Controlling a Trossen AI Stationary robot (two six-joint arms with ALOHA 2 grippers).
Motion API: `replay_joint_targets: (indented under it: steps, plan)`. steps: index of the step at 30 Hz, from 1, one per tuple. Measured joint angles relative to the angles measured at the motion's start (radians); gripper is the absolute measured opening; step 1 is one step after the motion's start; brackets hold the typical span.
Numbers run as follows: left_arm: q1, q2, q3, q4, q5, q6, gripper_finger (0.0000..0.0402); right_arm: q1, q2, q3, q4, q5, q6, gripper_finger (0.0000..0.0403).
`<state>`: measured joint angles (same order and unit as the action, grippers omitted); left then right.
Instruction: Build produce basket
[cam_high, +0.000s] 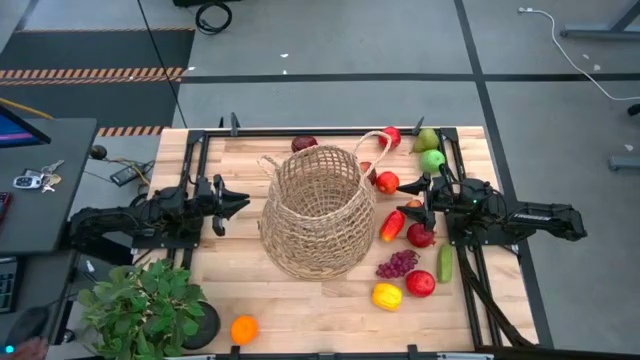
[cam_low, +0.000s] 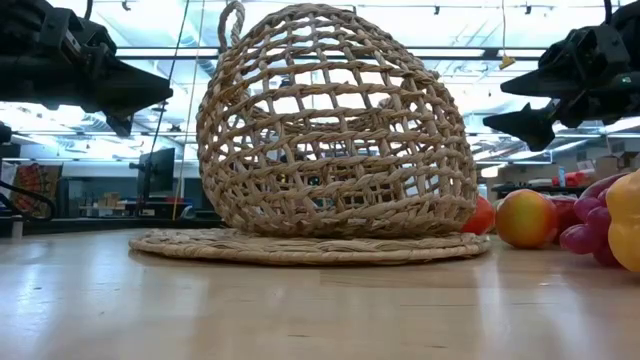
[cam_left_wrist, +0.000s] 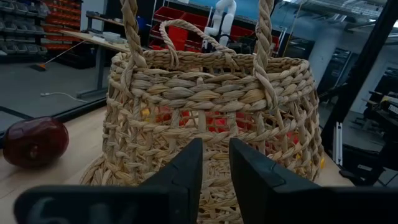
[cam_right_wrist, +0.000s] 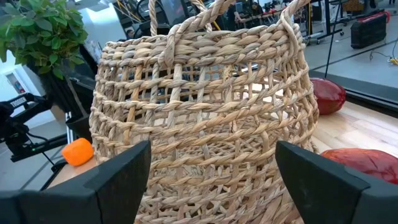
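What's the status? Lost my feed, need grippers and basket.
Left gripper shut, empty, beside wicker basket. Right gripper open, empty, opposite side. Basket holds nothing; produce on the table. Nothing in the way.

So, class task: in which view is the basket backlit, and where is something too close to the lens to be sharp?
Low view: the basket stands dark against bright ceiling lights that shine through its weave, and the yellow fruit at the edge is blurred. Left wrist view: the left tool shows as soft dark shapes. High view: even light, faint shadows.
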<state>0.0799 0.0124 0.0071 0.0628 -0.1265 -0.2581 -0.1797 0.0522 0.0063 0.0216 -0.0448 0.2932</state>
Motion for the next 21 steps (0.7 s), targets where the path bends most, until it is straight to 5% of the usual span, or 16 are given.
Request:
replay_joint_targets:
  steps: [21]
  plan:
    - [0.000, 0.000, 0.000, 0.000, 0.000, 0.000, 0.0086, 0.000, 0.000, 0.000, 0.000, 0.000, 0.000, 0.0348]
